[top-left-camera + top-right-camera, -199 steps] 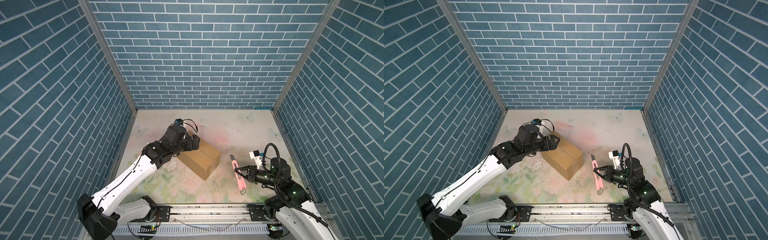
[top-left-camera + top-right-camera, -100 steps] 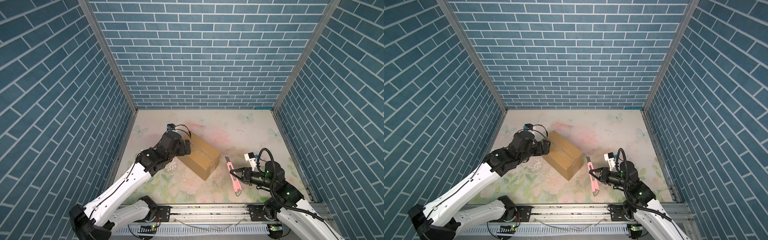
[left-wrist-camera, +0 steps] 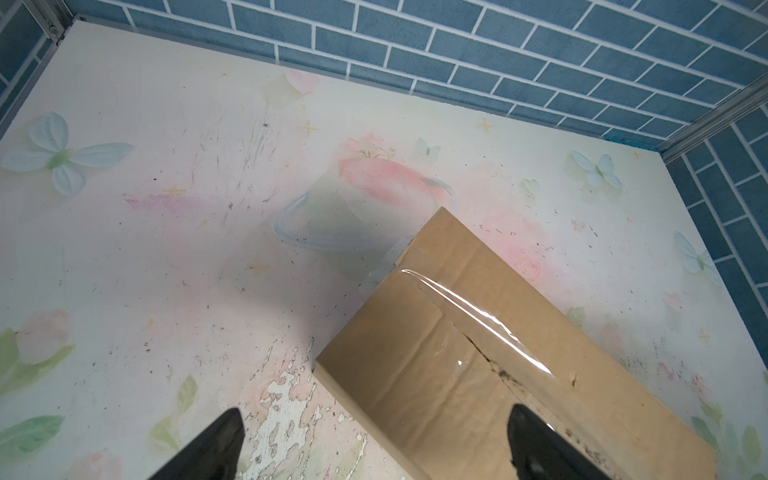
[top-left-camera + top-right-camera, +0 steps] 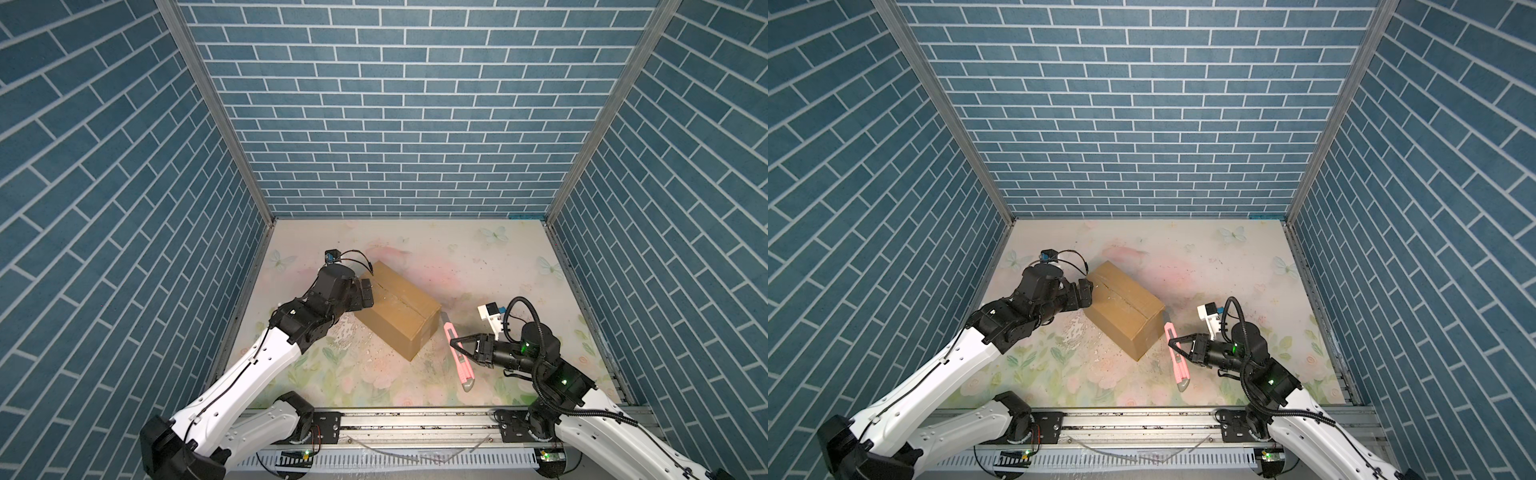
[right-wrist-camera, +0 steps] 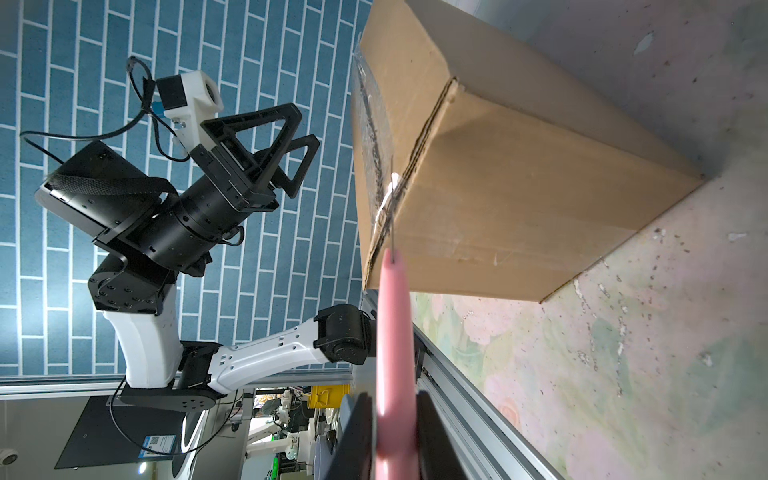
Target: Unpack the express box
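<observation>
Clamping pink knife point(image 4: 464, 370), right gripper point(image 4: 454, 342) level beside express box point(image 4: 399, 316); left gripper point(image 4: 362, 294) splayed over its corner

Blue brick-patterned walls point(image 4: 395, 124) closed in three sides, joined by grey metal corner posts point(image 4: 219, 112) — the floor point(image 4: 478, 257) was a pale, scuffed mat printed with butterflies and pink flowers.

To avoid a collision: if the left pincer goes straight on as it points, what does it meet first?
Most likely the express box: its corner sits just ahead, between the open jaws of the left pincer.
</observation>
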Robot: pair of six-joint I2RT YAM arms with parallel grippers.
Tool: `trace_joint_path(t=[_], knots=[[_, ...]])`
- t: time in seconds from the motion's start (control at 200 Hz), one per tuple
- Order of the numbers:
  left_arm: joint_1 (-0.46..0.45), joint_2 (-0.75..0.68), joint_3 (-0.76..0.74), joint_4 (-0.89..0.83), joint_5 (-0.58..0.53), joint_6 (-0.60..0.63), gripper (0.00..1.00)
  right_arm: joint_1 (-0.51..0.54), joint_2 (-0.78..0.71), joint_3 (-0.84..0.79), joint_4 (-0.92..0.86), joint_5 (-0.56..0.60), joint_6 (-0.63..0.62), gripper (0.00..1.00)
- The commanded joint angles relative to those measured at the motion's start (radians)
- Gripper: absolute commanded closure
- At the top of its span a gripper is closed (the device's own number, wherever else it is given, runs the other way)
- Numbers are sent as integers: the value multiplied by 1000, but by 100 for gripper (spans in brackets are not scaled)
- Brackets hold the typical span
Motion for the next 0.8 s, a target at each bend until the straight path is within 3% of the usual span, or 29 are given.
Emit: trace_joint_path(t=[0.0,0.795], knots=[[20,-9,-22,24,14,16,0,15,16,-33,87,20,32,100],[53,7,-74,111,82,-13,0,43,97,-60,201,30,52,100]])
